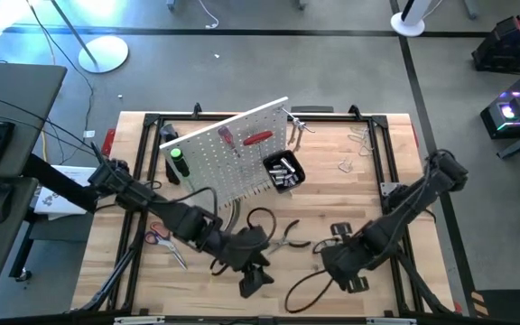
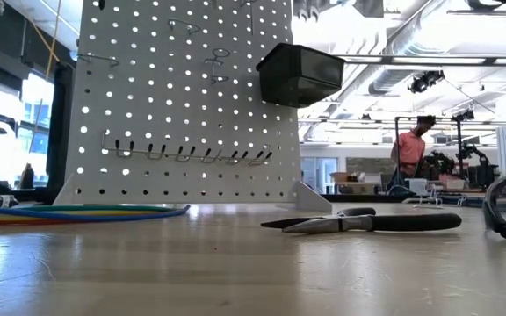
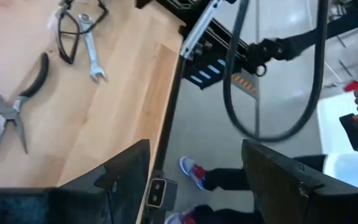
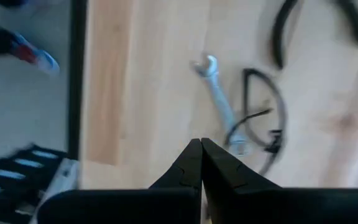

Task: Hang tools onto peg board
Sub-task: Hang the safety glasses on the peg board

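Observation:
The white peg board [image 1: 228, 153] stands tilted at the table's middle, with a black bin [image 1: 284, 171] fixed to it; it also fills the low view, peg board [image 2: 183, 105]. Black-handled pliers [image 1: 287, 239] lie flat on the wood in front of it, pliers [image 3: 11, 112]. A silver wrench [image 4: 219, 102] lies beside a black wire loop, wrench [image 3: 92, 53]. Red-handled scissors [image 1: 161, 239] lie at the left. My left gripper [image 1: 258, 278] hangs open near the front edge, past the pliers. My right gripper [image 4: 201, 155] points down, shut and empty, short of the wrench.
A black frame [image 1: 152, 122] rings the table. Coloured cables [image 2: 77, 212] lie left of the board. A black cable loop [image 1: 305, 289] hangs from my right arm. Metal hooks [image 1: 359, 137] lie at the far right. A person's shoes [image 3: 191, 171] show beyond the front edge.

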`<action>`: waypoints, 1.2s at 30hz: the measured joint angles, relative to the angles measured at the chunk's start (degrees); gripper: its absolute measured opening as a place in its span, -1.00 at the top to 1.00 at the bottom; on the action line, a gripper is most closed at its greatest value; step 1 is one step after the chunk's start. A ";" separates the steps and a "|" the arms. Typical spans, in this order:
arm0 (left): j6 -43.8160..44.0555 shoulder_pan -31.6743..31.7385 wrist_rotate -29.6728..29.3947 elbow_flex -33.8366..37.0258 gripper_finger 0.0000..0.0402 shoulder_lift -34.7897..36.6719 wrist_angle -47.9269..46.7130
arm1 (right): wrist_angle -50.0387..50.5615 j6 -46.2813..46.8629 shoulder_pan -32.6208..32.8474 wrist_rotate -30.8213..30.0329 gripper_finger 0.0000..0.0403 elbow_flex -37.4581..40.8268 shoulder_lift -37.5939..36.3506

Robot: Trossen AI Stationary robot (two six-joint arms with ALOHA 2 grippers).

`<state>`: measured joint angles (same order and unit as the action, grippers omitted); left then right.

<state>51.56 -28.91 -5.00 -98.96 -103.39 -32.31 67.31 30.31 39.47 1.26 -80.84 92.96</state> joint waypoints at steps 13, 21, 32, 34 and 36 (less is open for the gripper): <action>5.48 -2.07 -5.94 -0.02 -0.23 0.00 2.50 | -9.99 20.11 -3.80 1.80 0.80 25.32 -2.68; 8.29 -2.89 -6.60 -0.02 -0.23 0.00 2.22 | -9.39 12.75 -5.28 -5.60 0.25 18.00 -3.60; 10.57 -7.96 -4.42 0.00 -0.23 1.14 2.26 | -11.83 7.13 -9.01 -4.91 0.08 26.65 -3.44; 12.00 -9.81 -4.58 0.00 -0.23 2.56 2.53 | -14.69 6.82 -9.08 -4.74 0.08 27.92 -3.47; 13.55 -11.63 -6.40 0.00 -0.23 4.30 2.93 | -17.33 6.73 -9.13 -4.94 0.08 29.34 -3.47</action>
<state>65.11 -40.55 -11.39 -98.96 -99.10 -29.38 49.98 37.04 30.35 -3.67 -51.50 89.49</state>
